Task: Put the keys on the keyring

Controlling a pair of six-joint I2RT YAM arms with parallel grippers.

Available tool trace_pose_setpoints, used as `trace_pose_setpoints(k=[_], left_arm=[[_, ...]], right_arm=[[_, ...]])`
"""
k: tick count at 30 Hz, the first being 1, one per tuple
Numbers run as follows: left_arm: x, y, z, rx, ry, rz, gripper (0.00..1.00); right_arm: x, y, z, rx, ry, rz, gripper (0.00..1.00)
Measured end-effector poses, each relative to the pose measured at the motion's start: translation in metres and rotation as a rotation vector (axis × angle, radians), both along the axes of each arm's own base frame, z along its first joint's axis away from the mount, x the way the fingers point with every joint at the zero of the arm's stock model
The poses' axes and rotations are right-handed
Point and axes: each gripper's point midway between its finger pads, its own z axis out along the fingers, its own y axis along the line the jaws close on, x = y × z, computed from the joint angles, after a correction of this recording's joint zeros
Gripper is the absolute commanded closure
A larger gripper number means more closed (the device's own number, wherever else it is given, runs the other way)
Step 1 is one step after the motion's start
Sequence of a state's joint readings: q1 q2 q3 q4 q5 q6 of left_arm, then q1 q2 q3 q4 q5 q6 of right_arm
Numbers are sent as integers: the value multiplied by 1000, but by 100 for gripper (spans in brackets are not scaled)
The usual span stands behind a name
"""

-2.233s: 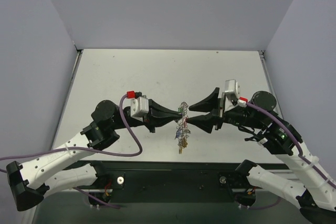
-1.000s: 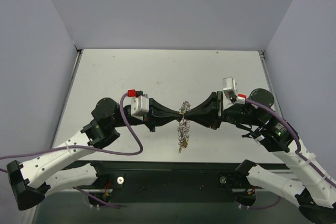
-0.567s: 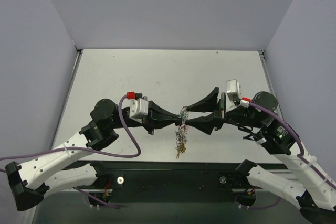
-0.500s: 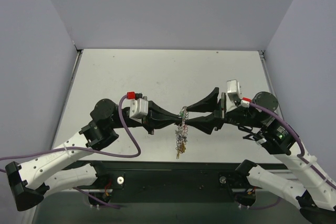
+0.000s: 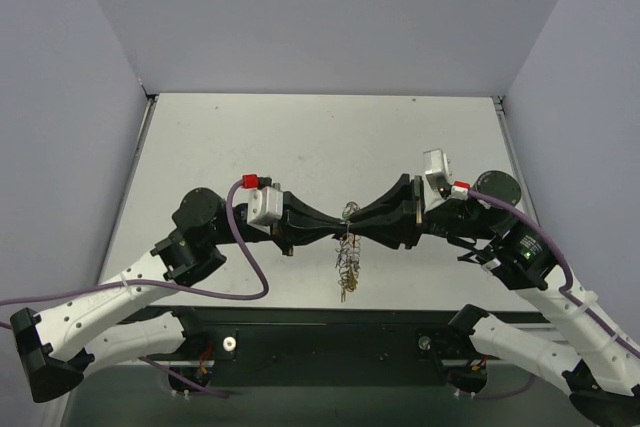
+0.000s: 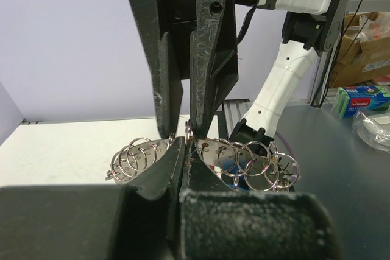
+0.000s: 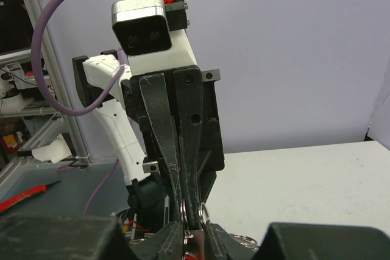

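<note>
Pinching the keyring (image 6: 256,159) at its top, the left gripper (image 6: 184,149) is clamped tight, both fingers (image 6: 158,178) pressed together on the wire. In its wrist view, silvery loops (image 6: 131,161) fan out from the pinch toward 9 and 3 o'clock. The right gripper (image 6: 181,131) comes down from 12 o'clock in that view, tip to tip with the left one, its jaws a thin slit apart right at the rim.

Half a second ago, seen from above, those jaws stood wide, one finger at 1 o'clock of the ring and one at 3. Now they are drawn nearly together into one wedge. Whether they pinch a loop or only bracket it I cannot tell. The right wrist view shows a loop and a red scrap (image 7: 194,239) between the tips, too cut off to read.

From above, the arms meet over the near middle of the table (image 5: 300,137), left from 9 o'clock, right from 3. The keys (image 5: 347,255) hang in a tangled bunch from the meeting point toward 6 o'clock, with the gold tag (image 5: 347,288) lowest. The bunch hangs much as before.
</note>
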State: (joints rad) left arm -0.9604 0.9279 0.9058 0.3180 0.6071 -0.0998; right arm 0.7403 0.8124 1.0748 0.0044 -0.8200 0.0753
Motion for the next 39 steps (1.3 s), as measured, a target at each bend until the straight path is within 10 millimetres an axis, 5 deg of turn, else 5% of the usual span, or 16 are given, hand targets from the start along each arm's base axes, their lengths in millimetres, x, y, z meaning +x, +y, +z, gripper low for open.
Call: trace_pose_setpoints(k=[3, 16, 28, 39], left_arm=[[1, 0, -1, 1, 4, 3, 100], [2, 0, 0, 1, 17, 10, 100], [6, 10, 6, -12, 16, 71, 48], [12, 16, 9, 35, 11, 121, 43]], right_arm=[[-1, 0, 0, 0, 7, 8, 100], [-1, 2, -2, -3, 27, 9, 100], [2, 3, -11, -18, 45, 3, 100], [4, 4, -21, -49, 62, 0, 100]])
